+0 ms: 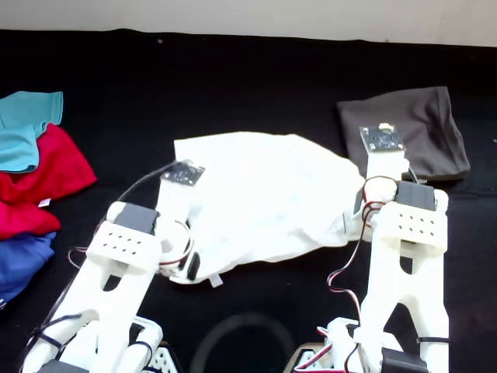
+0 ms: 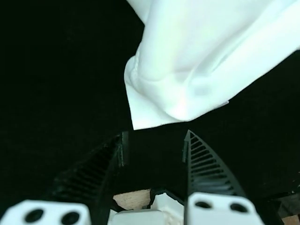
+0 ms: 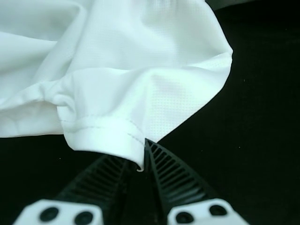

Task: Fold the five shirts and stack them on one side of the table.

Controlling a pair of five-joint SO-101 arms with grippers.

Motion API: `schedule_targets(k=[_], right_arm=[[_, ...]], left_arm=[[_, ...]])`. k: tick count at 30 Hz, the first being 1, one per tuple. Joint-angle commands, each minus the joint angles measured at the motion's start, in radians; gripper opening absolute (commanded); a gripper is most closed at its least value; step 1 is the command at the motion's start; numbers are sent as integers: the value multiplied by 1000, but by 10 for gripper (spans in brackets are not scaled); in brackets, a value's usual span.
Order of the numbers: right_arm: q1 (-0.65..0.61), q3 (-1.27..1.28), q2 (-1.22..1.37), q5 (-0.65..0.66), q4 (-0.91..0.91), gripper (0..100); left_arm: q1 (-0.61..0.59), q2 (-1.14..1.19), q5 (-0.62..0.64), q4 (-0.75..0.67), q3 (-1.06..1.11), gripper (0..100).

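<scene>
My left end effector [image 2: 155, 137] was spread wide with nothing between its fingers, hanging over the black desk [image 2: 61, 70]. The white shirt [image 2: 206, 56] lay just ahead of its tips, with a folded corner of the cloth nearest to them but not touching them. My right end effector [image 3: 137, 157] was pressed together on that same shirt, pinching the stitched hem, which drooped over one finger and hid its tip. The wrist views gave me those two grips up close, and the high view added the lay of the desk around them. There the white shirt lay crumpled and spread out between my two arms. A grey shirt [image 1: 408, 128], folded, lay beyond my right end effector and to its outer side, just beside the white shirt's edge. My right wrist view caught a dark sliver of it past the white cloth. Well off to the outer side of my left end effector lay three more in a loose heap. A teal shirt [image 1: 27, 124] was farthest out, lapping onto a red shirt [image 1: 46, 183], and a blue shirt [image 1: 23, 260] touched the red one on the side nearer my arm's base.
</scene>
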Motion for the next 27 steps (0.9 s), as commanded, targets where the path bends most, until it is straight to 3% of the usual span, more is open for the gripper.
schedule_targets(k=[1,7,27], right_arm=[[-5,-2,-33,2,-10,6],[-7,-2,-33,2,-10,6],[-8,-2,-33,0,-8,6]], left_arm=[[7,-5,-15,-87,68,200],[-107,-4,72,-358,177,220],[5,-2,80,-373,216,245]])
